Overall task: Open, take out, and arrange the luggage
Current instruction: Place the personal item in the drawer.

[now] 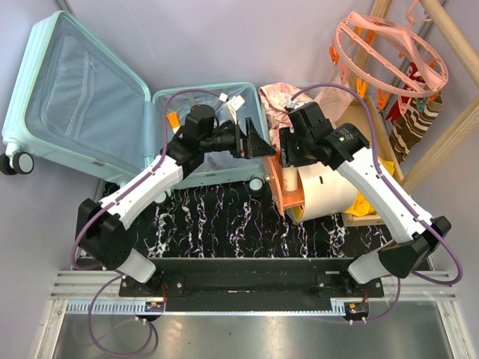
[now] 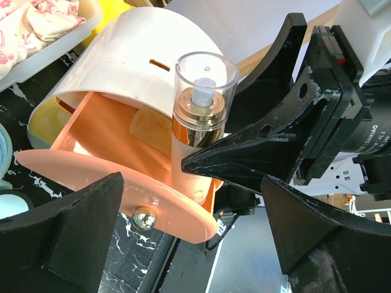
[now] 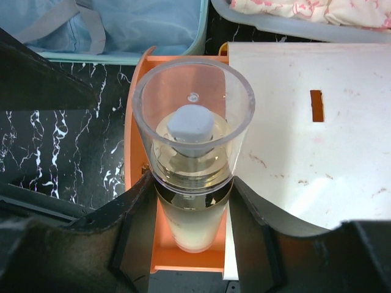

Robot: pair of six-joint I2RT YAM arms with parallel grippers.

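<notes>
The luggage [image 1: 75, 97] lies open at the back left, its pale mint lid leaning outward and its grey-blue lining [image 3: 140, 24] showing. My right gripper [image 3: 192, 210] is shut on a cream pump bottle with a clear cap [image 3: 192, 140]. It holds the bottle upright in the orange drawer [image 3: 137, 122] of a cream cylinder [image 3: 305, 152]. My left gripper [image 2: 195, 244] is open and empty, close beside the bottle [image 2: 201, 104] and the drawer [image 2: 110, 152]. In the top view the left gripper [image 1: 254, 142] hovers at the suitcase's right end, facing the right gripper [image 1: 288, 153].
A white basket with pink floral cloth [image 1: 281, 101] stands behind the cylinder [image 1: 325, 194]. A pink round hanger [image 1: 389, 52] and wooden poles [image 1: 449, 34] are at the back right. A wooden tray [image 1: 374, 217] sits under the right arm. A black marbled mat [image 1: 224, 224] covers the table.
</notes>
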